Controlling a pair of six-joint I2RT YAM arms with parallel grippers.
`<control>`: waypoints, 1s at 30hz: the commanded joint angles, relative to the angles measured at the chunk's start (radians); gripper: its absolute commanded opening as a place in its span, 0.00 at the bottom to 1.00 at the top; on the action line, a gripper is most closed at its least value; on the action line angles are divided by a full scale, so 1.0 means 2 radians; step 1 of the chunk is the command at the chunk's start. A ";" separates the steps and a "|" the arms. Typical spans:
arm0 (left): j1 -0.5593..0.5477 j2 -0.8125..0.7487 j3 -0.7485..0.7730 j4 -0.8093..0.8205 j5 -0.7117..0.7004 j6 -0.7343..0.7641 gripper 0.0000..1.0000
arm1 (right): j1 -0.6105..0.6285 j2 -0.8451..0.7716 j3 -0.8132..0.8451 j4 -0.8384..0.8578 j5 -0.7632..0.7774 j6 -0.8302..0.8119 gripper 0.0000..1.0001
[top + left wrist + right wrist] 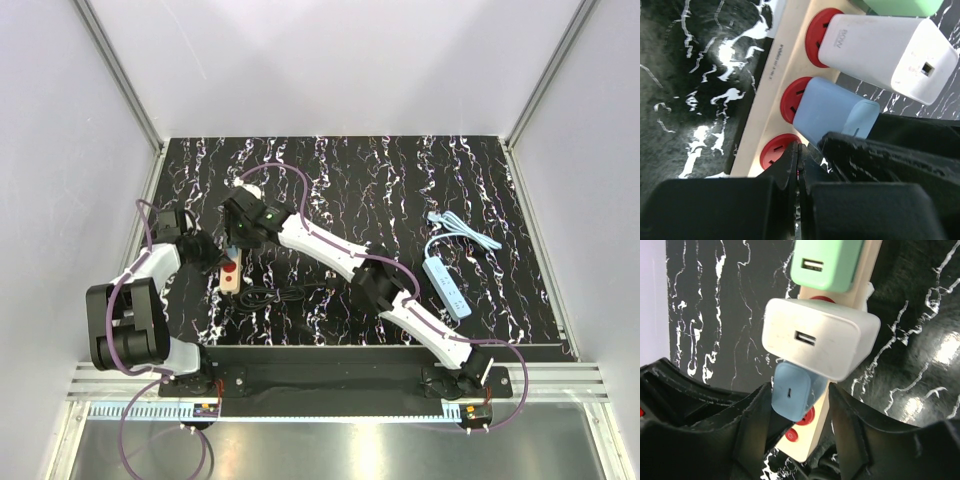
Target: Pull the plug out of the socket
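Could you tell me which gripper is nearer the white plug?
Right. The right gripper is open just short of the white plug; the left gripper is shut by the strip, two sockets along.

1. The white plug (pixel 885 47) is carrying a small grey marking on its side, seen by the left wrist camera. It is reading as "80W", though the first character is looking much like a B.
2. The beige power strip (pixel 771 100) is showing a line of tiny dark print along its edge, too small to read.
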 commanded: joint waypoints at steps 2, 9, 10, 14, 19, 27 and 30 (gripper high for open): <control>0.012 -0.021 0.000 -0.019 -0.040 0.012 0.00 | 0.008 0.013 0.027 0.017 0.012 0.004 0.54; 0.015 0.019 0.003 -0.011 -0.028 0.014 0.00 | 0.010 0.015 0.028 0.024 0.012 0.008 0.50; 0.015 0.023 0.002 -0.008 -0.027 0.014 0.00 | 0.011 0.015 0.027 0.024 0.011 0.010 0.50; 0.015 0.030 0.002 -0.001 -0.017 0.016 0.00 | 0.011 0.015 0.027 0.024 0.018 0.007 0.45; 0.015 0.039 0.000 0.000 -0.023 0.015 0.00 | 0.011 0.019 0.034 0.027 0.012 -0.003 0.35; 0.015 0.067 -0.002 -0.005 -0.050 0.005 0.00 | 0.013 0.001 0.033 0.034 0.019 -0.012 0.00; 0.016 0.075 -0.001 -0.006 -0.055 0.005 0.00 | 0.016 -0.009 0.029 0.033 0.034 -0.013 0.00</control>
